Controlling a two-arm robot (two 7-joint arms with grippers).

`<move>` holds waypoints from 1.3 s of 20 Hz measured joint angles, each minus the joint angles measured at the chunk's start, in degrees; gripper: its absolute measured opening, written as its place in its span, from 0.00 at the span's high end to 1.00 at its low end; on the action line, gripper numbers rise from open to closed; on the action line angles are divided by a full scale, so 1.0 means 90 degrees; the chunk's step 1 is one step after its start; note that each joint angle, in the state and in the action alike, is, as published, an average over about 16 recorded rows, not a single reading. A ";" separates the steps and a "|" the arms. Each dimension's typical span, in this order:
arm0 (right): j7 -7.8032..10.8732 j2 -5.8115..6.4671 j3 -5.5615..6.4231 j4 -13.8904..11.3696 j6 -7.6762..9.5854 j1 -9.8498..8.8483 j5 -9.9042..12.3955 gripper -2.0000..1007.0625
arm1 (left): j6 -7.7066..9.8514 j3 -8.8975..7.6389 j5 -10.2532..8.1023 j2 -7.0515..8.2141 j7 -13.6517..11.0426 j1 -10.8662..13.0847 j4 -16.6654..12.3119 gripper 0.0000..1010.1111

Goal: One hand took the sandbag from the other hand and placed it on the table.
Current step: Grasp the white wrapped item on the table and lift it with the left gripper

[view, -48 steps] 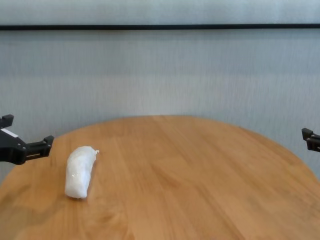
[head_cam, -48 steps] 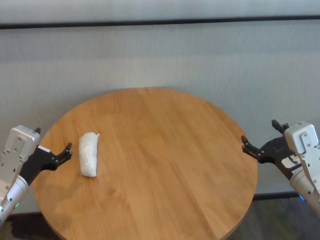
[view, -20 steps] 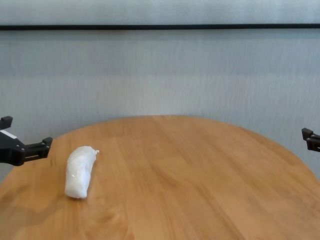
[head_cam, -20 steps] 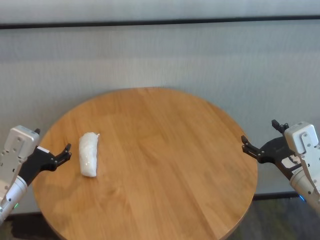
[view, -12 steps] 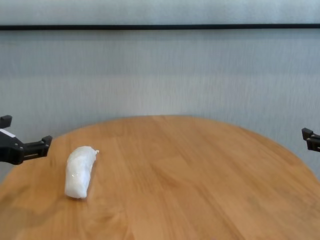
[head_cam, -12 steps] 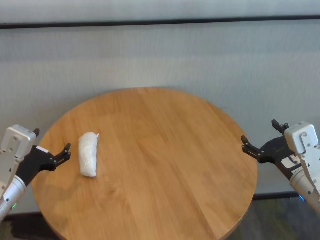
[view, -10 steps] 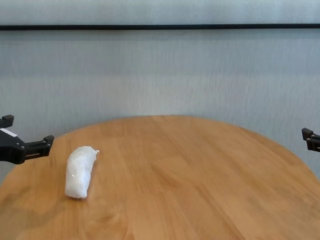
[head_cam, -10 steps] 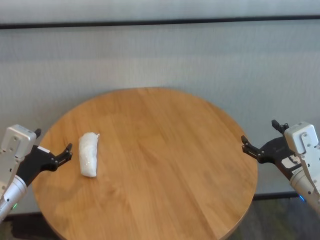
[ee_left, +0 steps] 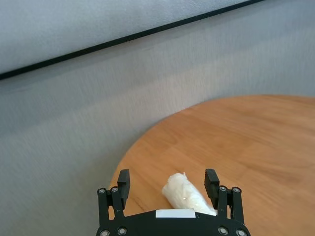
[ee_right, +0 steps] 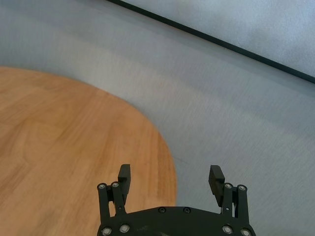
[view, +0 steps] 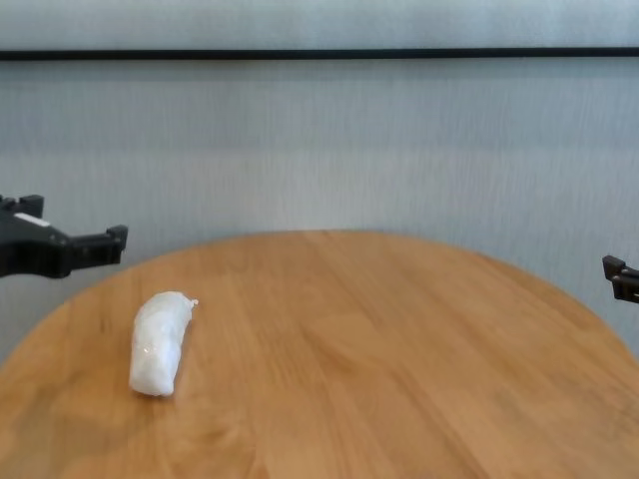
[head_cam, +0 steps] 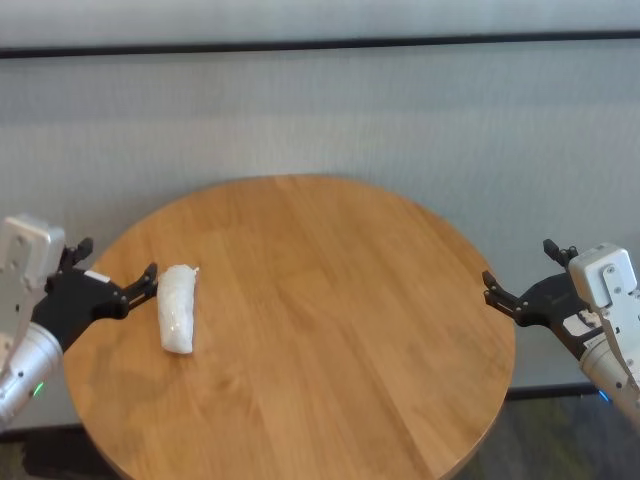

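Note:
The white sandbag [head_cam: 177,308] lies lengthwise on the left part of the round wooden table [head_cam: 330,330]; it also shows in the chest view [view: 160,341]. My left gripper [head_cam: 116,259], on the green-lit wrist, hovers open just left of the sandbag and above the table's edge, holding nothing. In its wrist view the open left gripper [ee_left: 167,174] has the sandbag [ee_left: 189,196] below and just ahead of it. My right gripper [head_cam: 518,263], on the blue-lit wrist, stands open and empty off the table's right edge, as its wrist view [ee_right: 171,170] confirms.
A grey wall with a dark horizontal strip [head_cam: 320,45] stands behind the table. Only the sandbag lies on the wooden tabletop [view: 399,359].
My left gripper has risen and shifted a little toward the sandbag. The sandbag and my right gripper have not moved.

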 joint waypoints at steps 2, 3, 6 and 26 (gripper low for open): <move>0.0000 0.0000 0.0000 0.0000 0.0000 0.0000 0.0000 0.01 | 0.0220 -0.0072 -0.0117 -0.0046 -0.0011 0.0006 -0.0143 0.01; 0.0000 0.0000 0.0000 0.0000 0.0000 0.0000 0.0000 0.01 | 0.0338 -0.0105 -0.0172 -0.0070 -0.0014 0.0004 -0.0208 0.01; 0.0000 0.0000 0.0000 0.0000 0.0000 0.0000 0.0000 0.01 | 0.0729 -0.0180 -0.0321 -0.0156 -0.0001 -0.0029 -0.0383 0.01; 0.0000 0.0000 0.0000 0.0000 0.0000 0.0000 0.0000 0.01 | 0.3080 0.0098 -0.0147 -0.1108 0.0742 -0.0585 -0.0484 0.01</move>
